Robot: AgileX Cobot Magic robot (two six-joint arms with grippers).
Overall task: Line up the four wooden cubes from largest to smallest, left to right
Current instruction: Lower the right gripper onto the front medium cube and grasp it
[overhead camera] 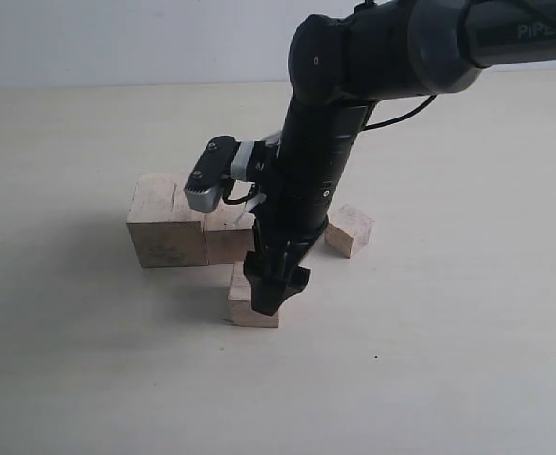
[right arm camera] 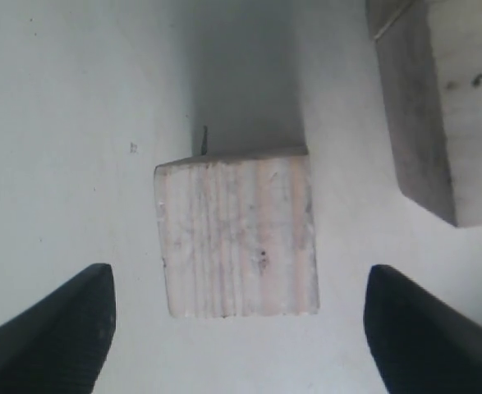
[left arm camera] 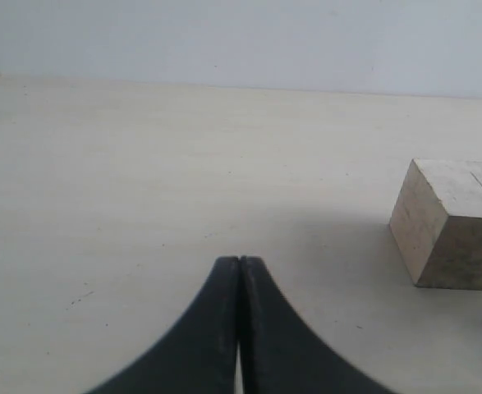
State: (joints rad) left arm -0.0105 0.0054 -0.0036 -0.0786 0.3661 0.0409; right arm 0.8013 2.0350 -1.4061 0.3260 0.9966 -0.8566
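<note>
My right fingers (right arm camera: 68, 328) stand spread wide either side of a medium cube (right arm camera: 236, 234), clear of it; the large cube (overhead camera: 164, 227) sits at its ten o'clock. My left fingers (left arm camera: 220, 328) are pressed together.

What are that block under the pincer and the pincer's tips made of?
The block looks like unvarnished wood: pale, with straight grain lines and dark specks. The fingers of the right pincer look matte black, plastic or rubber; I cannot tell which.
</note>
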